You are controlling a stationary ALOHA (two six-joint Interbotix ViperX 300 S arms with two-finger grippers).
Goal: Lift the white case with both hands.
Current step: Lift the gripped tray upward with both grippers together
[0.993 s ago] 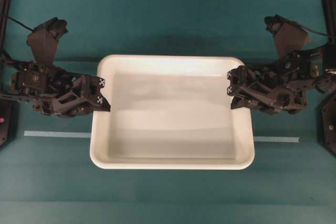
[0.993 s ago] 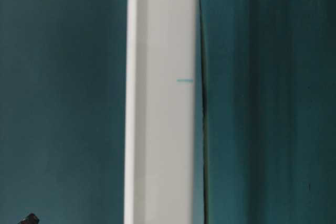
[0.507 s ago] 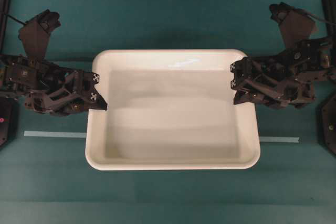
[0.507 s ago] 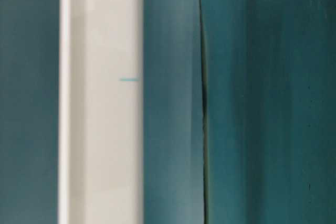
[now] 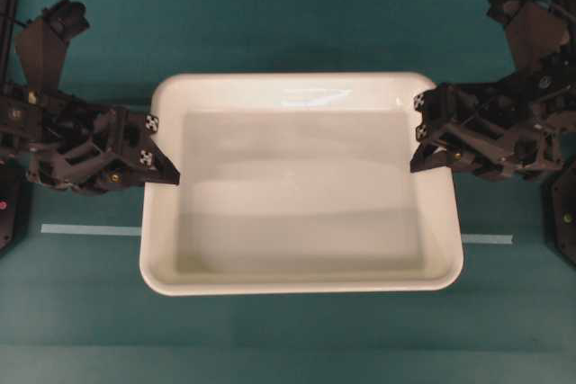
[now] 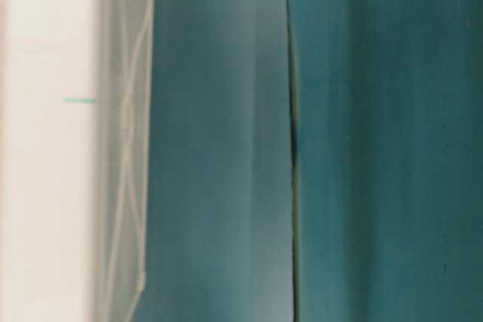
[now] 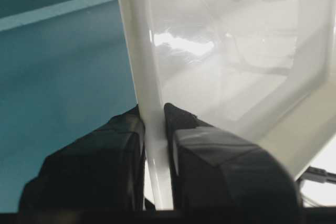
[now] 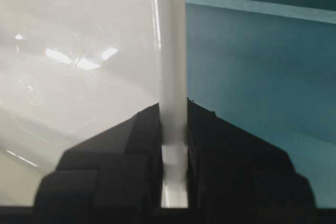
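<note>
The white case is a wide shallow tray held up off the teal table between both arms. My left gripper is shut on its left rim; the left wrist view shows the rim pinched between the two black fingers. My right gripper is shut on the right rim; the right wrist view shows the rim clamped between the fingers. In the table-level view the case fills the left edge, well away from the table surface.
The teal table lies under and around the case. A pale tape line crosses the table and shows on both sides of the case. Black arm bases stand at the far left and right edges.
Both grippers have risen with the case in them. The case looks larger from overhead and has shifted far toward the left edge of the table-level view.
</note>
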